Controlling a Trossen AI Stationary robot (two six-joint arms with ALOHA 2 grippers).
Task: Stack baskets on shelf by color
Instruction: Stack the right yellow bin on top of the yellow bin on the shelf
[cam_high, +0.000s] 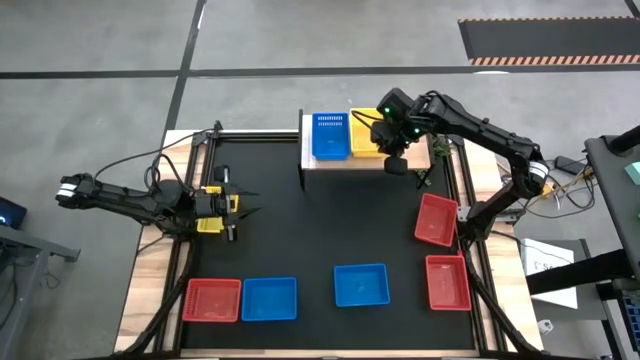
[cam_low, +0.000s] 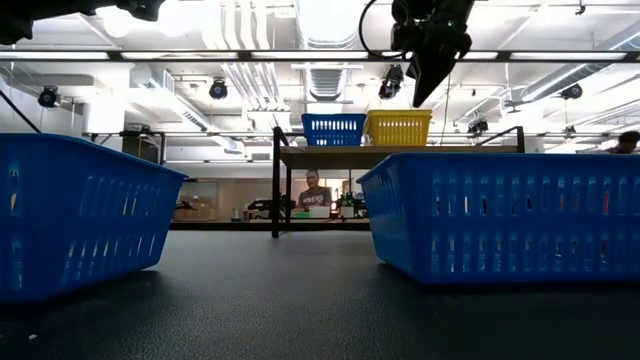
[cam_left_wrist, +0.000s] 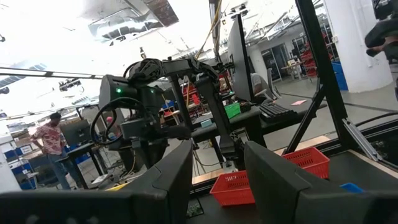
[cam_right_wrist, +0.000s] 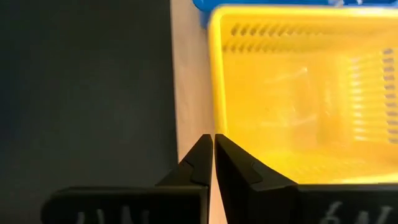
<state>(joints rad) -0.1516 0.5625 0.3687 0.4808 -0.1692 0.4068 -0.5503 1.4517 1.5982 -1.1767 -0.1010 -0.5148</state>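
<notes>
- Baskets made of red plastic with holes in the sides (cam_high: 437, 220) lie on the black surface (cam_high: 320, 220), near the right arm's base.
- Right hand (cam_high: 393, 150) is clenched and holds nothing. It hangs over the yellow plastic basket (cam_high: 366, 135) on the light wood shelf (cam_high: 420, 160).
- Red ones are nearer this arm, toward the front.
- Left hand (cam_high: 238, 205) waits at the left side, fingers apart, empty.
</notes>
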